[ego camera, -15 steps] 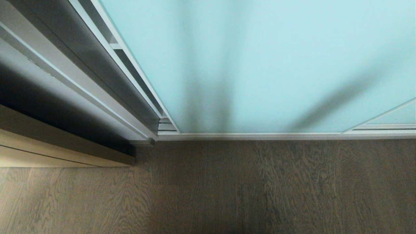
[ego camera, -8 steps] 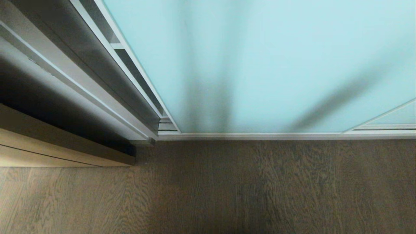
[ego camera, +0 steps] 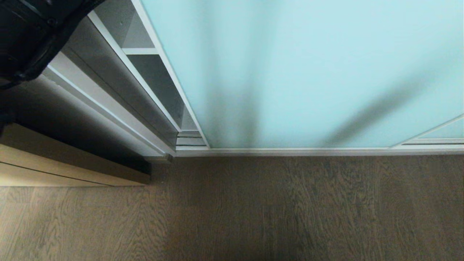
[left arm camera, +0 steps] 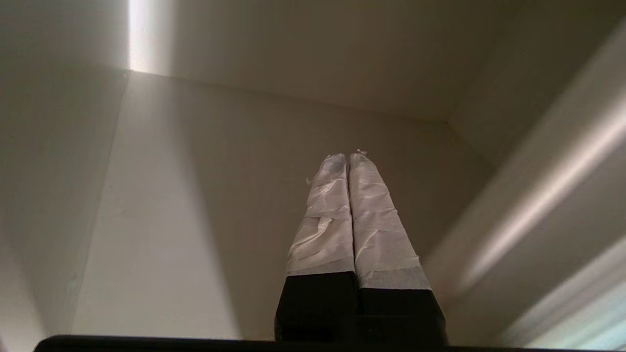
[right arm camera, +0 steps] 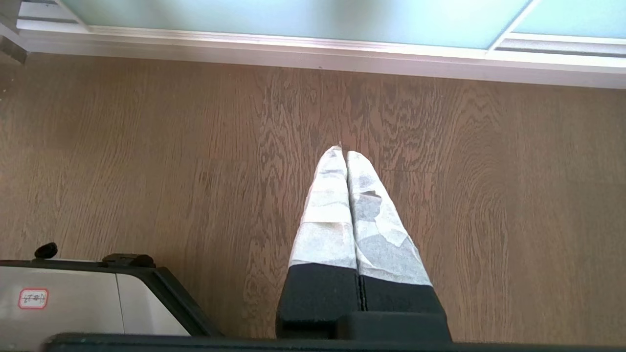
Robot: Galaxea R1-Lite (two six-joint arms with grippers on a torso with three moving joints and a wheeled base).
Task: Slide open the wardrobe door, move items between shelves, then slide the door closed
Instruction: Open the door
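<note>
My left gripper (left arm camera: 348, 159) is pinched fully together, taped fingertips (left arm camera: 332, 195) pressed flat against each other, holding nothing. It points into the pale inside of the wardrobe compartment; whether it touches any surface there I can't tell. In the head view only the dark bulk of my left arm (ego camera: 32, 32) shows, up in the top left corner beside the opening. I judge the narrow, closed shape is there so the fingers work as one stiff wedge, slipped behind the frame edge to push rather than grab, since a flat glass panel has no handle visible.

The sliding wardrobe door (ego camera: 308, 72), the aqua frosted panel with thin silvery frame, fills most of the head view and sits in its floor track (ego camera: 319, 150). Its left edge stands apart from the wardrobe side, leaving a gap where one white shelf (ego camera: 139, 51) shows. So the door is only partly open; the gap looks too slim for moving cushions. No cushions in view, probably hidden behind the glass or higher up.

My right gripper (right arm camera: 346, 154) is also closed on nothing, hanging parked above the wood floor (right arm camera: 146, 171), near the door track, out of the way.

Next needs a sideways shove to the right along the track; risk is fingers slipping off the thin frame
</note>
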